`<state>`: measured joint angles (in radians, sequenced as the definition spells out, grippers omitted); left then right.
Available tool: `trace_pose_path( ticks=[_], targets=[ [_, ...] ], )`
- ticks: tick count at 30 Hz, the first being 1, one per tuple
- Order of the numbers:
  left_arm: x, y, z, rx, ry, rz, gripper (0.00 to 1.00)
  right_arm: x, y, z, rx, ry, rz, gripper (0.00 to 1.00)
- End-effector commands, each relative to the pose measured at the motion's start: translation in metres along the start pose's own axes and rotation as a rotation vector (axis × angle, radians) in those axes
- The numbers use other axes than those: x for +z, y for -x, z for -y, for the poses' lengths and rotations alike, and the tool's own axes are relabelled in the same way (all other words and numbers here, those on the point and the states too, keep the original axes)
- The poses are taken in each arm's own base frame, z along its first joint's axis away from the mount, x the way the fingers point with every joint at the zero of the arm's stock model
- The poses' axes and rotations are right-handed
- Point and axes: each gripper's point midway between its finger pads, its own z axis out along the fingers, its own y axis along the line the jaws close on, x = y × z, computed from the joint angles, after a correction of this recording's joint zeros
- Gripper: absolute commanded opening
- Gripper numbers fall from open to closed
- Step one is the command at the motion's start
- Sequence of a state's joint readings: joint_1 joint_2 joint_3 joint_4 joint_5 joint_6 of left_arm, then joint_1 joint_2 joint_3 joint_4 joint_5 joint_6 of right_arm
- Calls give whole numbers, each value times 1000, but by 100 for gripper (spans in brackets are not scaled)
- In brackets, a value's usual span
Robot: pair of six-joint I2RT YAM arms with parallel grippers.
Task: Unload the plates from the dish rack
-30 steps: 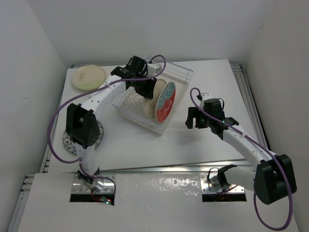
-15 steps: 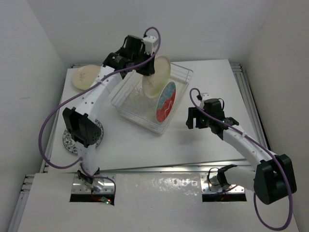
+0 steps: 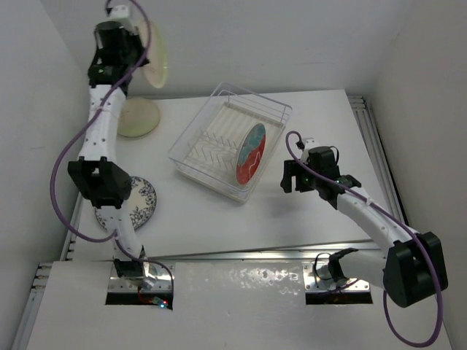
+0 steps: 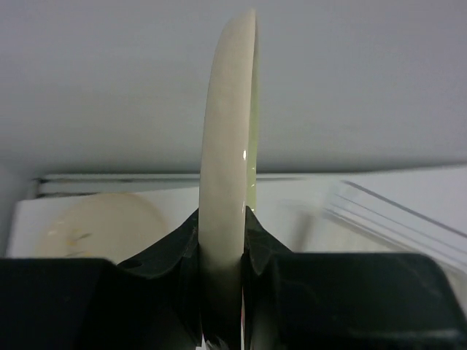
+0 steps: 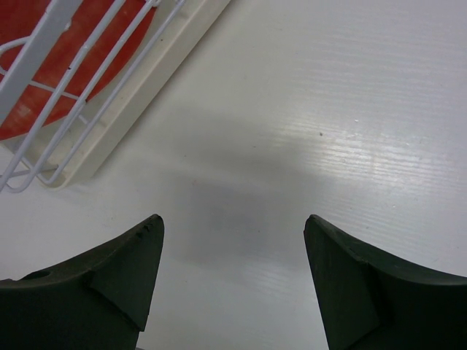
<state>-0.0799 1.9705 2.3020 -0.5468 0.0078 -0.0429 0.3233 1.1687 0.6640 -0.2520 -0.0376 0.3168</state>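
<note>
White table (image 3: 306, 211), bare walls. My left end effector (image 4: 222, 233) clamps pale plate (image 3: 157, 55) by rim, high over far-left corner. Two down: cream plate (image 3: 135, 118), blue patterned plate (image 3: 139, 203). Only red-and-teal plate (image 3: 249, 153) upright in dish rack (image 3: 211, 138); last one, I reckon. My right end effector (image 5: 233, 226) spread, empty, beside rack.

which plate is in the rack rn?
The red-and-teal plate, on edge in the rack. The cream plate and blue-patterned plate lie flat on the table; left gripper holds the pale plate.
</note>
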Motion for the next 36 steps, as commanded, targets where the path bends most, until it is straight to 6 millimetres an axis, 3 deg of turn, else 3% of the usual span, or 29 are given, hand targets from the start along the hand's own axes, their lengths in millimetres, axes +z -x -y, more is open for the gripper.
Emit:
trace_pose_path(
  ticks=[1,3,4,5,6,7,8,9,10,12,14,15,18,25,30,36],
  targets=[
    [-6,49,-92,-40,127,193,0,-4,27,-10,-26,34,56,77],
    [1,40,-106,-39,99,194,0,-2,27,-13,-25,50,50,76],
    [5,27,-129,-54,117,174,0,-2,30,-15,-24,57,52,76],
    [16,20,-134,-67,59,176,0,0,30,-15,-24,63,44,76],
    [16,19,-161,-82,79,186,0,0,31,-16,-23,65,39,76],
    [19,20,-173,-124,81,200,0,-1,35,-18,-23,69,38,76],
    [34,-1,-190,-155,76,166,0,1,34,-18,-26,68,26,76],
    [31,5,-210,-166,84,185,0,0,38,-18,-29,70,29,76],
    [35,0,-216,-184,75,174,0,0,37,-18,-30,67,19,76],
    [46,-23,-224,-203,37,136,0,2,37,-16,-23,56,8,75],
    [47,-29,-218,-210,-25,140,0,3,35,-16,-14,49,-2,75],
    [50,-43,-219,-233,-39,118,0,3,36,-15,0,43,-3,75],
    [54,-51,-216,-299,-111,136,0,3,36,-16,25,41,-9,75],
    [70,-100,-241,-484,-127,105,0,-5,47,-17,28,32,-8,74],
    [80,-134,-256,-476,-79,72,0,-8,58,-17,24,23,8,74],
    [87,-165,-253,-531,-116,21,4,-9,62,-20,29,36,12,74]
  ],
)
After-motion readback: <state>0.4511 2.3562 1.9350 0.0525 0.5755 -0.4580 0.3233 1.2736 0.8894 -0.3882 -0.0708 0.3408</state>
